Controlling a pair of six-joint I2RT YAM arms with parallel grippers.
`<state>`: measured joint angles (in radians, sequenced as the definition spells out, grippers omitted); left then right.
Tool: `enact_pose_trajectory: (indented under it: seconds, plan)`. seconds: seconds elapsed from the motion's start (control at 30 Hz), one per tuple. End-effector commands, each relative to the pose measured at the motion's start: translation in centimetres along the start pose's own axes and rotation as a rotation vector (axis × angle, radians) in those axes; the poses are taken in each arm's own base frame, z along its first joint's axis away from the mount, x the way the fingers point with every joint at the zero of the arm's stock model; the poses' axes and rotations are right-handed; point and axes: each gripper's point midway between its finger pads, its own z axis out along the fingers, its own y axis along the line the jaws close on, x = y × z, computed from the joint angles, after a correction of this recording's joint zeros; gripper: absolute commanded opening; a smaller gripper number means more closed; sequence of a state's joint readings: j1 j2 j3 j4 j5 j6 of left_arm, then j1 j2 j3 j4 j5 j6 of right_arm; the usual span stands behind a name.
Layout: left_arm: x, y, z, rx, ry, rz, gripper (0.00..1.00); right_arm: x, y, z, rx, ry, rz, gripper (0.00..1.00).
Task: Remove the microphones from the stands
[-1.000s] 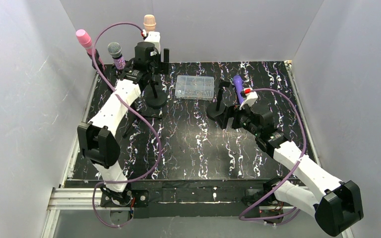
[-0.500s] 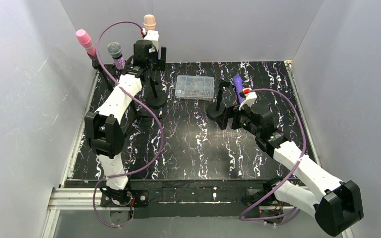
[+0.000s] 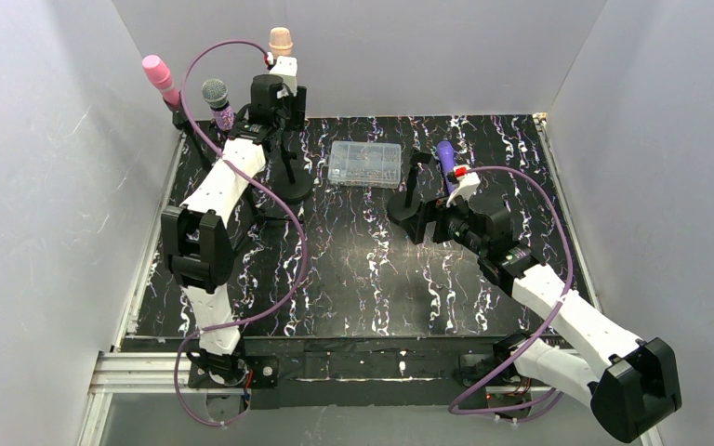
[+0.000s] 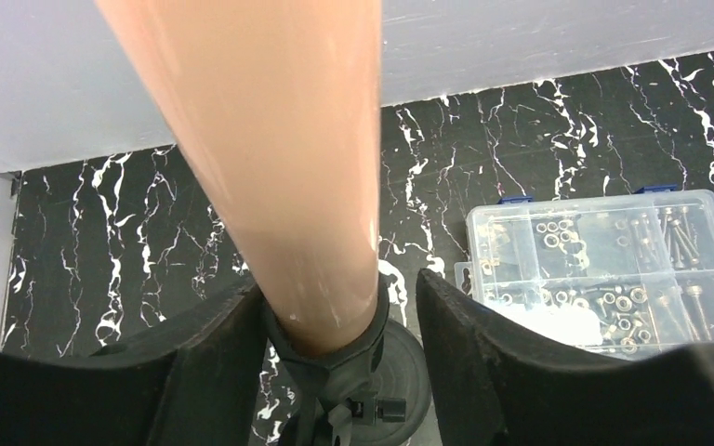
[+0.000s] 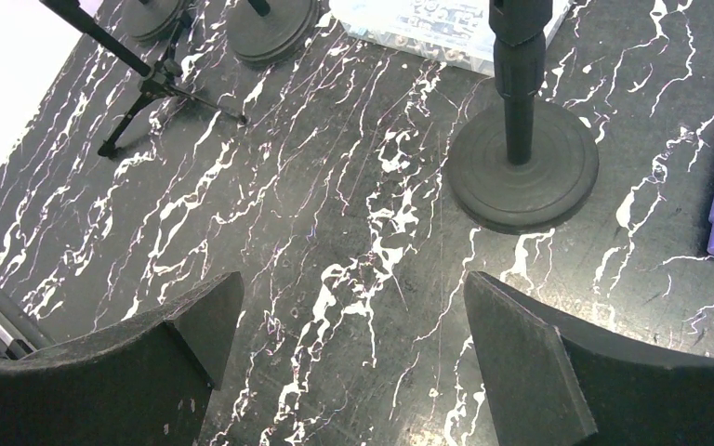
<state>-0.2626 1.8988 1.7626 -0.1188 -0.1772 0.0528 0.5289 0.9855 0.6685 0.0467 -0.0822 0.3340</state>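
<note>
A peach microphone [image 3: 281, 40] stands upright in the black clip [image 4: 335, 358] of a round-based stand [image 3: 290, 186] at the back left. My left gripper [image 3: 284, 90] is around its handle just above the clip. In the left wrist view the peach microphone [image 4: 270, 167] fills the space between the jaws of the left gripper [image 4: 335, 283]. The left finger touches it and the right finger stands a small gap away. My right gripper [image 3: 428, 223] hovers open and empty over the table beside an empty stand [image 3: 412, 190]. A purple microphone [image 3: 446, 163] lies behind that stand.
A pink microphone [image 3: 158, 72] and a grey-headed one [image 3: 216, 98] stand on stands at the far left. A clear parts box [image 3: 365, 163] sits at the back centre. A thin tripod stand [image 5: 149, 84] spreads its legs left of the middle. White walls enclose the table.
My left arm has reached farther back and brought its jaws around the peach microphone, and the jaws have narrowed. The right arm has not moved.
</note>
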Motion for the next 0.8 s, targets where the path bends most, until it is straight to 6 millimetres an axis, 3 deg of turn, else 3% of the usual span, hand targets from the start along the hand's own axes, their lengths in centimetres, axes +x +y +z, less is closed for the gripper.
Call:
enact_pose_trajectory:
  seconds: [0.0, 0.07, 0.1, 0.27, 0.47, 0.77]
  plan:
    - [-1.0, -0.2, 0.1, 0.031, -0.029, 0.003, 0.52, -2.7, 1.3, -0.3, -0.037, -0.060, -0.031, 0.98]
    - [-0.8, -0.4, 0.2, 0.040, -0.024, 0.001, 0.48, -2.6, 1.3, -0.3, -0.036, -0.061, -0.031, 0.98]
    - [-0.5, -0.7, 0.2, 0.058, -0.017, 0.004, 0.37, -2.7, 1.4, -0.4, -0.036, -0.062, -0.031, 0.98]
    - [-1.2, -1.8, -0.6, 0.128, -0.044, -0.002, 0.00, -2.9, 1.4, -0.5, -0.037, -0.068, -0.032, 0.98]
    - [-3.4, -3.5, -2.2, 0.236, -0.085, -0.003, 0.00, -3.2, 1.6, -0.6, -0.040, -0.074, -0.033, 0.98]
    - [-5.4, -3.7, -4.3, 0.257, -0.107, 0.037, 0.00, -3.5, 1.7, -0.8, -0.040, -0.083, -0.033, 0.98]
